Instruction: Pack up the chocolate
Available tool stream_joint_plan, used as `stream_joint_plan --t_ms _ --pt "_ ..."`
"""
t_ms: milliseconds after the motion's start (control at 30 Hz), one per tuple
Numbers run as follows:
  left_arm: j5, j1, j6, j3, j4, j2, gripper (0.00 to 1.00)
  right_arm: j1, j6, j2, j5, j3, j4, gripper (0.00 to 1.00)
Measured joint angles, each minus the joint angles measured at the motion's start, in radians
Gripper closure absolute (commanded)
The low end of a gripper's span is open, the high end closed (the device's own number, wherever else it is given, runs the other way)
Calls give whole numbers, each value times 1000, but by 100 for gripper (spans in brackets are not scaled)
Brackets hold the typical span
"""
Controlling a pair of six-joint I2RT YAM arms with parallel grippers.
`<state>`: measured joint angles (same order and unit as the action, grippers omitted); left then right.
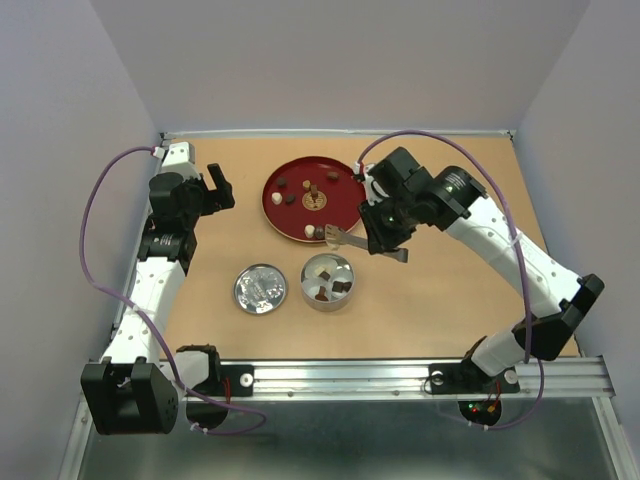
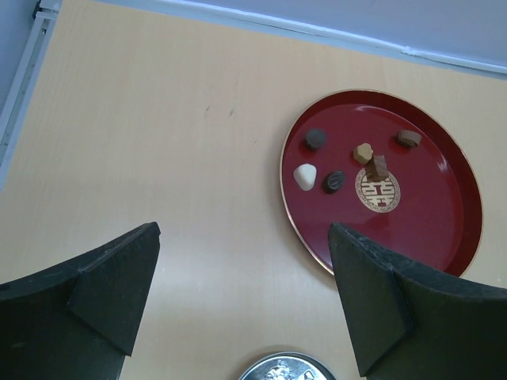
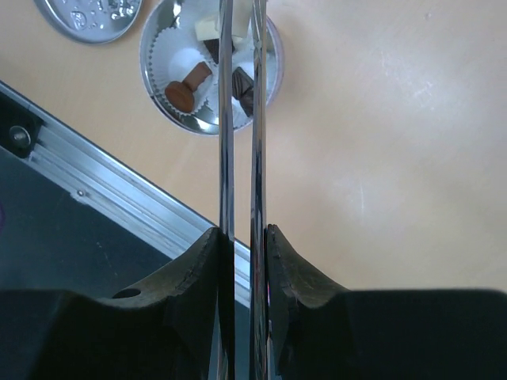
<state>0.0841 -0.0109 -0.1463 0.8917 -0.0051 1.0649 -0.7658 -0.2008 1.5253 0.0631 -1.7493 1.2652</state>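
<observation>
**mo:** What have we got around the chocolate?

**jay:** From the left wrist we count six loose pieces on the red plate, which sits at the far middle of the table. A few more sit in the paper cups inside the round tin, nearer the arms. Its lid lies just beside it on the left.

**mo:** Anything blocking?

**jay:** Yeah, the tongs. In the right wrist view both blades cut straight across the tin and hide a strip of what's in it. The right gripper is clenched on their handle end, blades nearly together. We can't tell if anything's pinched at the tips. The left gripper hangs spread wide, holding nothing, off to the plate's left.

**mo:** Which way is stuff pointing?

**jay:** Most pieces are too tiny for us to call. The dark oval on the plate lies long side across the left wrist view. From above, the tongs run leftward from the gripper, with the tips between the plate's near rim and the tin.
</observation>
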Motion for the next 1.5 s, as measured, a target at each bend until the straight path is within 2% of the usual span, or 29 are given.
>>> stream_joint_plan --t_ms 233,633,800,1000,1367,1500 --pt "-6 0 0 0 0 0 1 -1 -22 -75 27 49 57 75" --pt "-7 0 0 0 0 0 1 -23 -29 -69 56 114 75 74" --pt "-7 0 0 0 0 0 1 -28 -29 -59 59 120 75 64" --pt "-7 0 0 0 0 0 1 -29 -32 -56 58 122 75 59" --pt "-7 0 0 0 0 0 1 -29 -32 -35 43 120 76 60" --pt "-7 0 0 0 0 0 1 -29 -32 -11 34 72 83 60"
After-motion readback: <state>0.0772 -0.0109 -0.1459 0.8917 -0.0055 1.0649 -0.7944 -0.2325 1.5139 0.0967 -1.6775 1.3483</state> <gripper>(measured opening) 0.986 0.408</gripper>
